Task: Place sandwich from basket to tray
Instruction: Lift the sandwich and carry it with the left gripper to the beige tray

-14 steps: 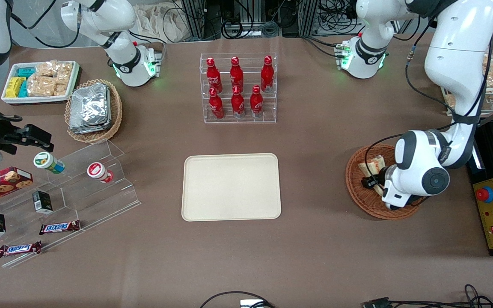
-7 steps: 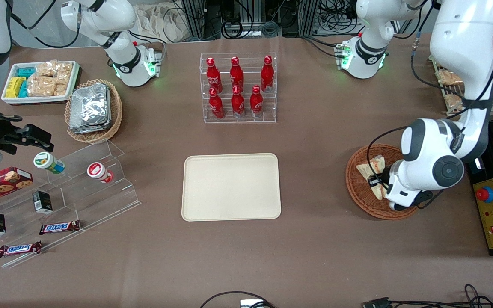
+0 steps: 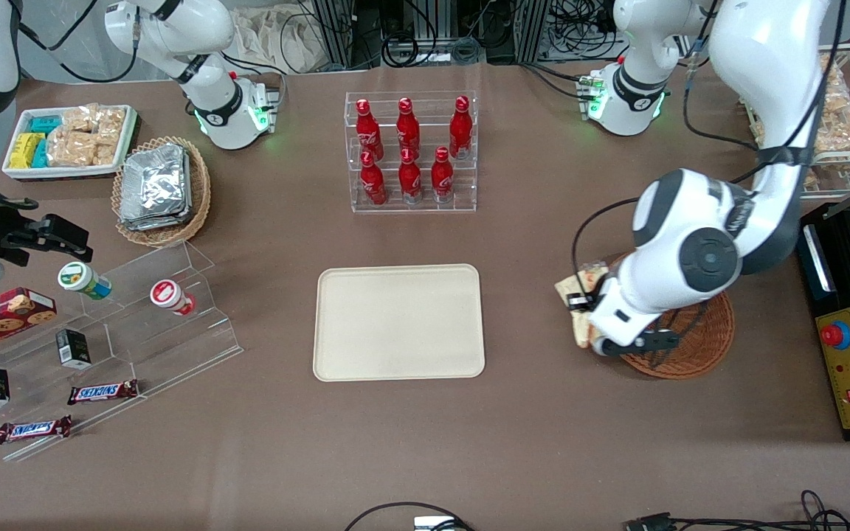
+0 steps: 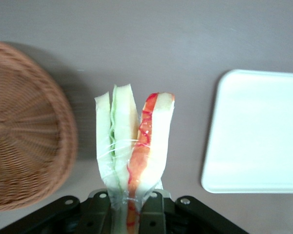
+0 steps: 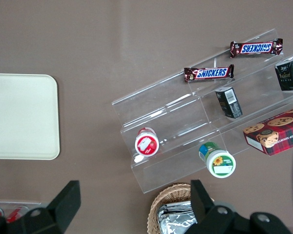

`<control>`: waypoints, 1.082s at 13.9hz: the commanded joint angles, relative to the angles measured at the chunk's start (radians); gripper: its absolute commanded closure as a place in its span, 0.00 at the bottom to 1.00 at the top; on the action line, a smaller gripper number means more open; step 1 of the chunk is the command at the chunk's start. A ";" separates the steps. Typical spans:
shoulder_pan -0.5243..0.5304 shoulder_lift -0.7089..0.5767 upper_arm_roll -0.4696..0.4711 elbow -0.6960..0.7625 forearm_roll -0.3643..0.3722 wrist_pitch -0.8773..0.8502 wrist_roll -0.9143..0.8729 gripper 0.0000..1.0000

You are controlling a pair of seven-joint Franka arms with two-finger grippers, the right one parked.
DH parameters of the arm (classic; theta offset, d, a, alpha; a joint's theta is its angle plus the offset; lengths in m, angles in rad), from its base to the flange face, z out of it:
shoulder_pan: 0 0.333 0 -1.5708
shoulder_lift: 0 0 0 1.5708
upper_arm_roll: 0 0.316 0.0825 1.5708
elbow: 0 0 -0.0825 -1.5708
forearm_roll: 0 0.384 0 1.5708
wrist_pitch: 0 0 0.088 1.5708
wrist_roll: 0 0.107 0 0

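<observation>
While clamping sandwich (image 4: 134, 146) | gripper (image 4: 128, 207) apparently between basket (image 4: 24, 141), tray (image 4: 259, 131)

"SNICKERS" reads in white-edged blue letters on two brown chocolate bars (image 5: 208, 73) (image 5: 256, 47) lying on the clear acrylic display steps (image 5: 176, 112) toward the parked arm's end of the worktop. The small print on the black cartons, the cookie box and the red bottles is too fine to read.

Brown table (image 3: 543, 243), cables (image 3: 425, 44) along its edge, even light
</observation>
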 commanded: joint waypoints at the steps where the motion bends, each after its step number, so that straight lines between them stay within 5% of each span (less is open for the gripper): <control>1: -0.099 0.132 0.003 0.148 0.001 -0.019 -0.002 1.00; 10: -0.251 0.387 0.006 0.245 0.009 0.141 -0.072 1.00; 11: -0.256 0.395 0.006 0.242 0.009 0.156 -0.071 0.90; 12: -0.254 0.403 0.006 0.242 0.009 0.158 -0.066 0.37; 13: -0.256 0.401 0.008 0.239 0.016 0.161 -0.062 0.00; 15: -0.256 0.398 0.009 0.242 0.021 0.165 -0.062 0.00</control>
